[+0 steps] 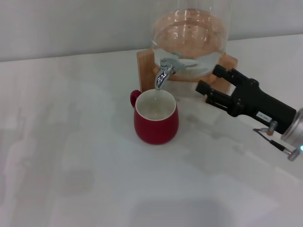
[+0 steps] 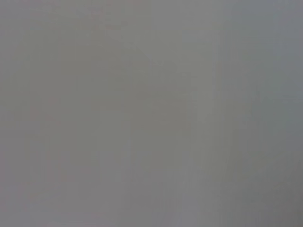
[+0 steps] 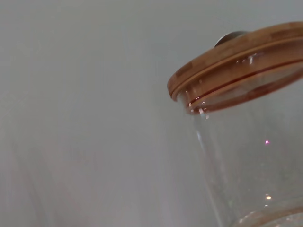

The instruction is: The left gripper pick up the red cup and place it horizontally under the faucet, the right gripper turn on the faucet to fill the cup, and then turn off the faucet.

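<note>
The red cup stands upright on the white table, its cream inside facing up and its handle pointing back left. Directly above its rim hangs the spout of the chrome faucet, whose lever points toward the right. Whether water is running I cannot tell. My right gripper hovers to the right of the faucet, a short gap away, open with nothing between its black fingers. The left gripper is out of view; the left wrist view shows only a plain grey surface.
The glass dispenser on its wooden stand holds water at the back of the table. Its wooden lid and glass wall show in the right part of the right wrist view. A grey wall runs behind.
</note>
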`<state>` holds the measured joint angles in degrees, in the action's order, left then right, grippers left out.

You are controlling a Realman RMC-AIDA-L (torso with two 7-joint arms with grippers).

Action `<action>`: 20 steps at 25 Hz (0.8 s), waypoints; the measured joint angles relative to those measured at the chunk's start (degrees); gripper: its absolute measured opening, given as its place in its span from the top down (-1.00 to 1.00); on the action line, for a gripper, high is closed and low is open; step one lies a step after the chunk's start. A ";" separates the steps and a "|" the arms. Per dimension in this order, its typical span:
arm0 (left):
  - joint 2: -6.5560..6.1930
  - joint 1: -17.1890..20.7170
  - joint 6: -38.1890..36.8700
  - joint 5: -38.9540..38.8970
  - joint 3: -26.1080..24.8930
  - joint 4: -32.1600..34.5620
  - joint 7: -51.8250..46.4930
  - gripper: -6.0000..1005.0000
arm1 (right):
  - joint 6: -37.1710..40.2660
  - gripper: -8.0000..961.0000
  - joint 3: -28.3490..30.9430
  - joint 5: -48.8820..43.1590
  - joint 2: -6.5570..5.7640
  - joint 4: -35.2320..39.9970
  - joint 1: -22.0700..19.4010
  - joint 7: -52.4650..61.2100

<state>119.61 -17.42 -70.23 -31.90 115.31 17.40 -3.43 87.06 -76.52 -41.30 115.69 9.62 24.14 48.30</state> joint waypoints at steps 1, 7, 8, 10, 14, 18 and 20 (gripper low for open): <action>0.00 -0.04 0.00 0.00 0.00 0.00 0.00 -0.21 | -0.26 -0.82 -0.06 0.00 0.04 0.02 0.34 0.09; 0.01 -0.26 0.00 0.00 0.00 0.00 0.00 -0.21 | -1.57 -0.82 -1.03 -0.01 0.17 0.05 2.58 0.59; 0.01 -0.29 0.00 0.00 0.00 0.00 0.00 -0.21 | -1.70 -0.82 -1.19 -0.01 0.17 0.05 2.89 0.62; 0.01 -0.36 0.01 0.00 0.00 0.00 0.00 -0.21 | -1.81 -0.82 -1.74 -0.01 0.17 0.05 3.40 0.76; 0.01 -0.43 0.04 0.00 0.00 0.01 0.00 -0.21 | -1.90 -0.82 -2.48 -0.01 0.21 0.05 4.02 1.18; 0.01 -0.47 0.07 0.00 0.00 0.00 0.00 -0.21 | -1.90 -0.82 -2.92 -0.02 0.28 0.09 4.49 1.47; 0.00 -0.49 0.09 0.00 0.00 0.00 0.00 -0.21 | -1.90 -0.82 -3.05 -0.01 0.33 0.11 4.67 1.50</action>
<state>119.61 -17.92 -70.14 -31.90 115.31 17.40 -3.43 85.15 -79.57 -41.31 116.02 9.73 28.80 49.80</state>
